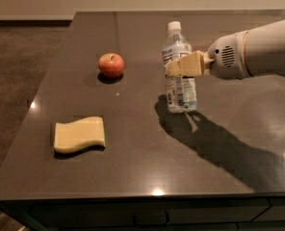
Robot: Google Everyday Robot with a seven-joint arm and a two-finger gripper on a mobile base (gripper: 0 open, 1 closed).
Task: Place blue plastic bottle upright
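Note:
The blue plastic bottle [179, 69] is clear and bluish with a white cap and a white-and-navy label. It stands almost upright in the middle of the dark table [133, 167], its base at or just above the surface. My gripper [182, 65] reaches in from the right and is shut on the bottle's middle, with tan fingers [187, 64] wrapped across the label.
A red apple [111, 65] sits to the left of the bottle. A yellow sponge [79, 134] lies at the front left. The table's left edge drops to a carpeted floor [22, 71]. My arm's shadow falls on the table to the front right.

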